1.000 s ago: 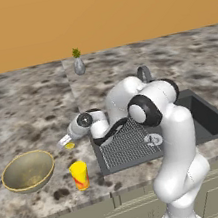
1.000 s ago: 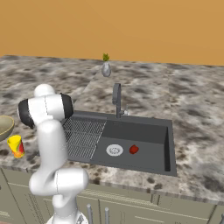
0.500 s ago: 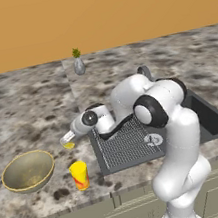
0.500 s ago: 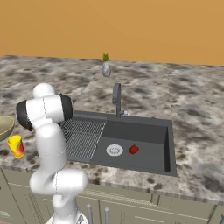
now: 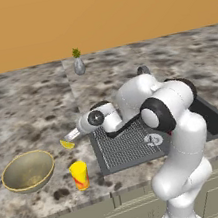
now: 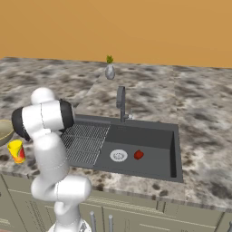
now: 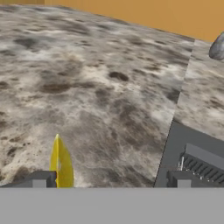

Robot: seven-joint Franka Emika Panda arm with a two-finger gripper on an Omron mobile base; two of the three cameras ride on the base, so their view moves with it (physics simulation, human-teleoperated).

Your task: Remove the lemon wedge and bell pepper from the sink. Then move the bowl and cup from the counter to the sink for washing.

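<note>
Yellow lemon wedge (image 5: pixel 67 144) lies on the counter (image 5: pixel 27 120).

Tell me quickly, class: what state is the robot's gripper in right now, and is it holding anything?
Gripper: open, jaws spread wide, holding nothing; the lemon wedge lies on the counter just beside one fingertip.

one lemon wedge (image 5: pixel 67 144), one bell pepper (image 6: pixel 138 155), one bowl (image 5: pixel 27 171), one cup (image 5: pixel 80 175), one vase (image 5: pixel 79 65) with a plant, one sink (image 6: pixel 149 152) with one faucet (image 6: pixel 121 103).
</note>
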